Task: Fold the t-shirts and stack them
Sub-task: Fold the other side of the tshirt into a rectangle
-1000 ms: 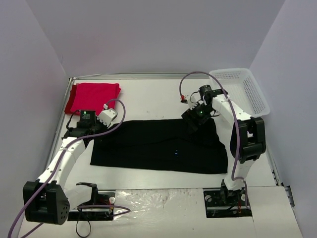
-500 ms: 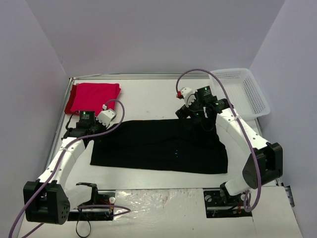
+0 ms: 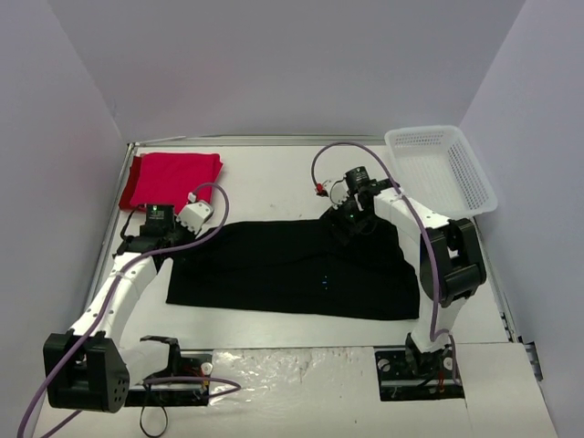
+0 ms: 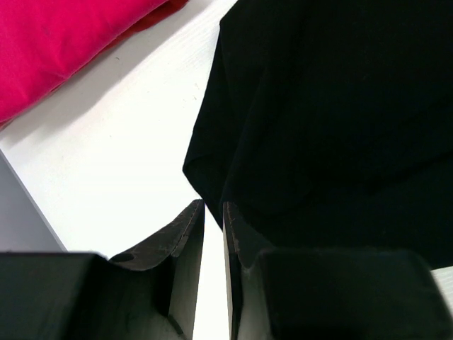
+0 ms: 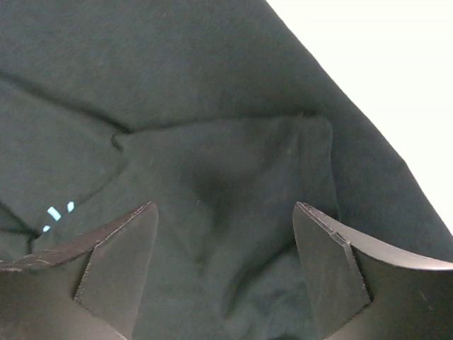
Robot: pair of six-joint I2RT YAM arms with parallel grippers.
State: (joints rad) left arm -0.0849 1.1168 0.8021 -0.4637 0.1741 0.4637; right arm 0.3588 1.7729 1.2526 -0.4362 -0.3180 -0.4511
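One black shirt (image 3: pixel 292 269) lies spread, red shirt (image 3: pixel 173 178) folded.

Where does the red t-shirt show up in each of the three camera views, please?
Top external: the red t-shirt, folded, lies upper left of centre.
Left wrist: it fills the upper left corner.
Right wrist: not in it.
Shared landmark: the black t-shirt, mid-picture from above, on the right side of the left wrist view, nearly all of the right wrist view.
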